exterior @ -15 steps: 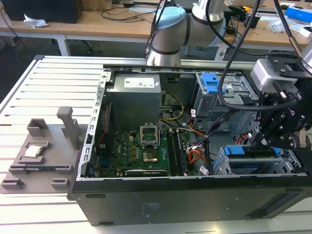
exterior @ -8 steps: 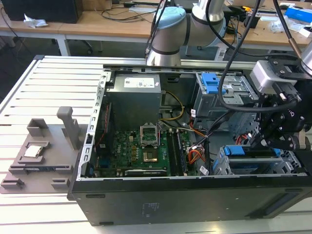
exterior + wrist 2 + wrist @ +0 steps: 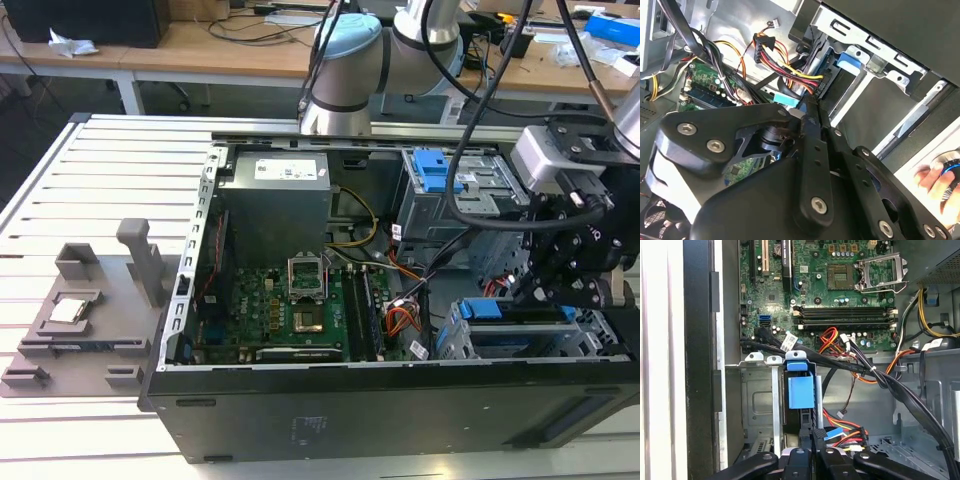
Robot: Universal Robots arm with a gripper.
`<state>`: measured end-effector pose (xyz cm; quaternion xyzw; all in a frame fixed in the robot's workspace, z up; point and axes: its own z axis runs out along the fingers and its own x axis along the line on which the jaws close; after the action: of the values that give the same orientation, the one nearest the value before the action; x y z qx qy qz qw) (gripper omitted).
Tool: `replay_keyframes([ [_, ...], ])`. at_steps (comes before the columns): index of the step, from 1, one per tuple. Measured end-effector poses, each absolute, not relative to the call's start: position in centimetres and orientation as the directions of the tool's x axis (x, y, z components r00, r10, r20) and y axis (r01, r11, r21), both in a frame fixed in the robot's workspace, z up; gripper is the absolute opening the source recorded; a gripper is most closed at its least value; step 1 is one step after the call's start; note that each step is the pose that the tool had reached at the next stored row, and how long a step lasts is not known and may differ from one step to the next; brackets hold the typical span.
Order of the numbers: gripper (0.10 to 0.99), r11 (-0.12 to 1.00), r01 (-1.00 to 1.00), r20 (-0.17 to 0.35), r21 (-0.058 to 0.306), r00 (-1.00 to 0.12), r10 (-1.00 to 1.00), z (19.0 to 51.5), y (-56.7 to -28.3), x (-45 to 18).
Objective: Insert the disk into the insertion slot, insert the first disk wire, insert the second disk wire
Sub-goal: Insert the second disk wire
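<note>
So the disk [image 3: 520, 337] with its blue carrier already sits in the insertion slot [image 3: 455, 340], the low grey cage at the exterior view's right of the open case. The red and orange first disk wire [image 3: 842, 432] ends in a dark plug right at the disk's edge; looks seated to me, though I can't tell for sure. The second disk wire's little blue plug [image 3: 834, 435] sits just beside it, touching the tips of the end effector [image 3: 812, 432]. The fingers look pinched nearly together, right at that blue plug, so my guess is it's gripping it. Handling-wise: the cable's floppy and light, the plug is small, stiff, kinda slick plastic, and the pins are fragile. Grab the plug body itself, not the cable. The motherboard [image 3: 830, 290] lies beyond, and the tabletop [image 3: 80, 200] carries the whole case.
</note>
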<state>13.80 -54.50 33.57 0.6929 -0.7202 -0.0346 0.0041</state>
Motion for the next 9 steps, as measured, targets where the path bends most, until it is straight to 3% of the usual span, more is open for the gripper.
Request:
replay_keyframes([
  [1,0.220,0.037,-0.998,-0.044,0.055,-0.040,-0.998,33.5,-54.5,13.8],
  [6,0.220,0.038,-0.998,-0.038,0.055,-0.040,-0.998,37.1,-54.2,13.8],
  [8,0.137,0.038,-0.998,-0.033,0.055,-0.040,-0.999,38.3,-53.8,13.8],
  [9,0.137,0.038,-0.998,-0.032,0.055,-0.040,-0.999,38.7,-53.7,13.8],
])
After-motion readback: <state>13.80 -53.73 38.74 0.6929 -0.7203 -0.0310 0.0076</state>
